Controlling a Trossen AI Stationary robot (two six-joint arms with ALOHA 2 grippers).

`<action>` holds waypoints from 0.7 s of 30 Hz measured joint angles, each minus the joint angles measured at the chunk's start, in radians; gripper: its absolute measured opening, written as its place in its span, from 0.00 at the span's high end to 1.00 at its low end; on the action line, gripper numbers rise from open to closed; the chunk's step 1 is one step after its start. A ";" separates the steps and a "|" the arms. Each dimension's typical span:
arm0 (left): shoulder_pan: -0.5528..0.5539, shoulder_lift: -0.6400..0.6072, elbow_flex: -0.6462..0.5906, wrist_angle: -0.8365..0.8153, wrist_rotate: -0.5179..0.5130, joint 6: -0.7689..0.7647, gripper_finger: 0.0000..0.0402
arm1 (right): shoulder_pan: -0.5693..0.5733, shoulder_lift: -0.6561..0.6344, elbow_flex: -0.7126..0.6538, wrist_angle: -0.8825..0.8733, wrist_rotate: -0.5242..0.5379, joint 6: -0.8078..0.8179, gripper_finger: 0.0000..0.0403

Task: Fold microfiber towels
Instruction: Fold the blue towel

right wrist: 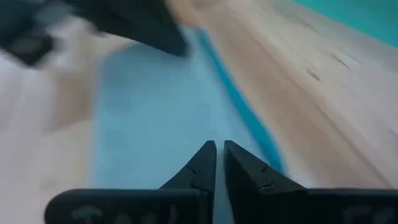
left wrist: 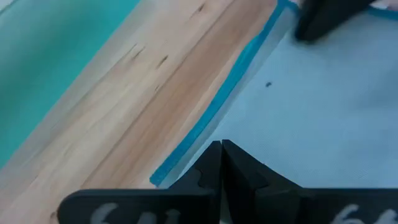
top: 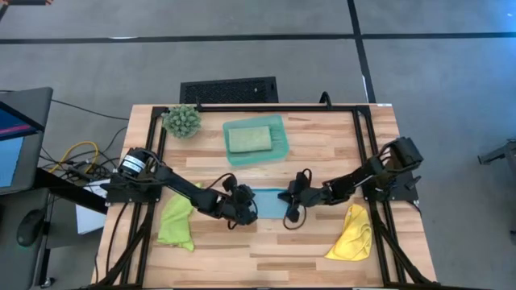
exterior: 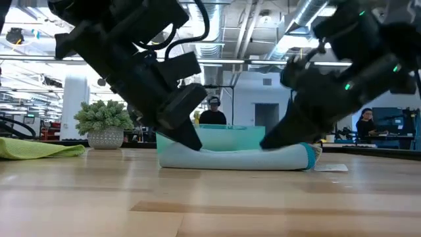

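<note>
A light blue towel (top: 270, 203) lies at the table's middle, folded flat with rounded ends in the low view (exterior: 237, 158). My left gripper (top: 255, 208) is shut at its left end and my right gripper (top: 286, 203) at its right end, both by the darker hem that faces the tray. A lime green towel (top: 177, 221) lies crumpled at the near left and a yellow towel (top: 352, 234) at the near right. A pale sage towel (top: 248, 138) lies folded in the teal tray. My left gripper has its closed fingertips (left wrist: 211, 155) on the towel's left corner, beside the darker hem (left wrist: 186, 149). It comes slanting down from the table's left. The fingers hide the contact, so one layer or several cannot be told. The cloth lies on the table. My right gripper, fingers nearly together, meets the towel's right end beside the same hem (right wrist: 261, 146), slanting down from the table's right. The fingertips (exterior: 266, 143) reach the cloth's upper surface. The hem runs straight to the other gripper (right wrist: 155, 31). Layers cannot be told.
The teal tray (top: 278, 149) stands just beyond the towel at the far middle. A spiky green plant ball (top: 183, 121) sits at the far left corner. Black frame rails (top: 367, 161) run along the table's sides. People show in the room behind (exterior: 214, 112).
</note>
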 joint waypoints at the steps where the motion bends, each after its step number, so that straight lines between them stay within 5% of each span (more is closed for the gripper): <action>1: -0.003 0.000 0.000 -0.022 -0.003 -0.008 0.99 | -0.008 0.008 -0.001 -0.008 0.010 0.011 0.87; 15: -0.045 0.000 0.015 -0.135 -0.079 -0.056 0.99 | -0.006 -0.016 -0.002 -0.043 0.015 0.023 0.87; 21: -0.046 0.000 0.018 -0.108 0.045 0.028 0.99 | -0.015 -0.020 -0.001 -0.055 -0.104 0.021 0.87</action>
